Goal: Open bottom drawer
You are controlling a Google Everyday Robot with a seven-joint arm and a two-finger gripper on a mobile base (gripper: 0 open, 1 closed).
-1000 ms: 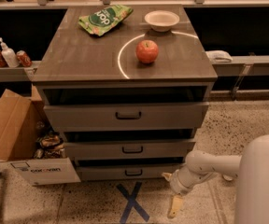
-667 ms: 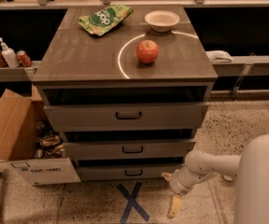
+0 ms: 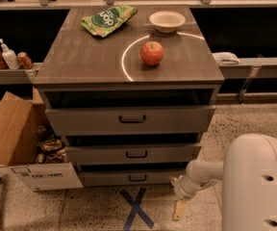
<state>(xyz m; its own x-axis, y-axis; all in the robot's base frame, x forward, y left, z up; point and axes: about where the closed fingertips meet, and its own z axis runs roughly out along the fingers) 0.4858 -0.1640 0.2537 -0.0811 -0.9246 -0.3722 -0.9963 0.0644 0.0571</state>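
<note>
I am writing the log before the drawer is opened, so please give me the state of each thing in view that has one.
bottom drawer: looks shut, handle untouched
middle drawer: looks shut
top drawer: looks shut
cardboard box: open, flaps up
bowl: upright, looks empty
hand: low, below the bottom drawer's right end, not on its handle

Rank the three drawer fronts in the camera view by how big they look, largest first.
1. Top drawer: tallest and widest front.
2. Middle drawer.
3. Bottom drawer: slimmest, though it is lowest in this steep view, which may shrink it.
The pincer hangs near the floor, right of the bottom drawer.
</note>
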